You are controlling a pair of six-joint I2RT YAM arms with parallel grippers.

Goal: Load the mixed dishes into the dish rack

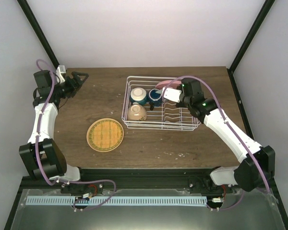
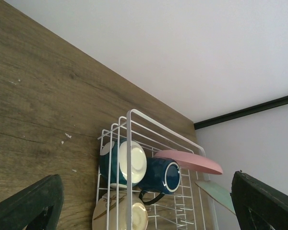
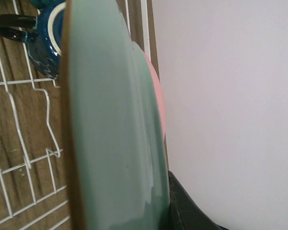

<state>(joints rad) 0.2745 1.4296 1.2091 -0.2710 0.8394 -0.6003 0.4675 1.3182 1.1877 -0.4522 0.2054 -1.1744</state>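
R pincer [image 1: 164, 91] is clamped down narrow on the pale green plate [image 2: 189, 160], gripping it by the rim. It hangs over the back right part of the rack [image 1: 158, 127], above the prong row. Plate's tilted, nearer flat than upright in the L wrist view, and not in a slot yet. R wrist cam's no help: it's filled w/ a pale green glazed face and a sliver of pink behind. The green is the held plate.

Just beside the plate sits the mug [image 1: 155, 97], upside down it seems. Blue bowl [image 1: 138, 96] is next to it, cream bowl [image 1: 137, 112] in front, all in the rack's left end.

Risks, my read:
- **Slip:** thin rim grip + tilted plate, so it could pivot or slide out on the way down.
- **Bad seat:** if it goes in this flat, it'll lie across the prongs instead of standing btw them.
- **Knock:** plate edge is near the mug, and a swing left could clip it into the bowls.
- **Skid:** the rack's light wire, so a push on the prongs might shift it on the surface [image 1: 86, 96].

L pincer [image 1: 80, 79] is spread wide, holding nothing, far left and well apart from the dishes. Tan plate [image 1: 105, 134] lies flat on the surface near the rack's front left corner, not loaded. It's low and flat, prob awkward to get under.

Writing: none readable. No brand, no label, only green lights [image 1: 203, 103] on the R arm.
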